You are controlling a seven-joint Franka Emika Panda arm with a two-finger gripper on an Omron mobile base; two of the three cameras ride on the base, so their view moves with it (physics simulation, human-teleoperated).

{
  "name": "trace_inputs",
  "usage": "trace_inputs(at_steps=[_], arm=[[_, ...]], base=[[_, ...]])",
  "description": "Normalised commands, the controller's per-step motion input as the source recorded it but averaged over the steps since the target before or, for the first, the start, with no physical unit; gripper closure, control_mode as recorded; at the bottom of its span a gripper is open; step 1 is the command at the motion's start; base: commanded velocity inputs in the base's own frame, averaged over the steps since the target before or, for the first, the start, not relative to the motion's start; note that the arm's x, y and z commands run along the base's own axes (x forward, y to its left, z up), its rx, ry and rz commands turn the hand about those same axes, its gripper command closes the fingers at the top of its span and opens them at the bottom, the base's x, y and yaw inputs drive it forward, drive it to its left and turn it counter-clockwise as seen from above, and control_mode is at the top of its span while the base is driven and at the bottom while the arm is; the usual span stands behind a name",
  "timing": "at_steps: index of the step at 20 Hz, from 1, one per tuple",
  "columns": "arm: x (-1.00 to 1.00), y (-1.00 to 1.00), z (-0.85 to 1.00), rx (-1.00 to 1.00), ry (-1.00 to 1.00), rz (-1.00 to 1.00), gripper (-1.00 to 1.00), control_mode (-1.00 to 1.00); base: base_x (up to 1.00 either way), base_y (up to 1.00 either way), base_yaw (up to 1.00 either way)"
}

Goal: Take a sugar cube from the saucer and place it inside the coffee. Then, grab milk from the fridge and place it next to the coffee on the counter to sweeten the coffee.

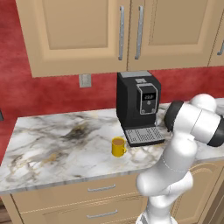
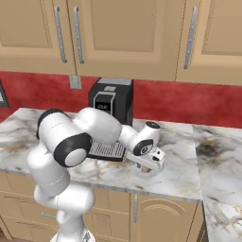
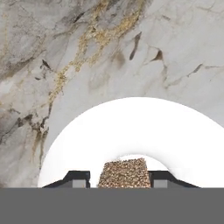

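We found the two-finger gripper [image 3: 124, 178] low over the round white saucer [image 3: 131, 127], its dark fingertips [image 3: 78, 178] standing at nine and three o'clock of a brown speckled sugar cube [image 3: 124, 173]. The tips lay just beside the cube's sides; we could not tell whether they pressed it. The saucer rested on the white-grey marble counter with brownish veins [image 3: 87, 57]. In the left base view, the small bright yellow mug of coffee [image 1: 118, 146] stood on the counter at seven o'clock of the black coffee machine [image 1: 138, 107], near its drip tray. The white arm [image 2: 94, 132] reached right of the machine.
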Motion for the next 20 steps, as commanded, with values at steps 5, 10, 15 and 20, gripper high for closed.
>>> trace_inputs(at_steps=[5, 10, 15, 20], arm=[[-0.07, 0.12, 0.07, 0.0, -0.07, 0.0, 1.0, -1.0], [-0.49, -0.01, 0.79, 0.0, -0.25, 0.0, 1.0, -1.0], [-0.59, 0.0, 1.0, 0.0, -0.3, 0.0, 1.0, -1.0], [-0.47, 0.38, 1.0, 0.0, -0.15, 0.0, 1.0, -1.0]], base=[[0.0, 0.0, 0.0], [0.0, 0.0, 0.0], [0.0, 0.0, 0.0], [0.0, 0.0, 0.0]])
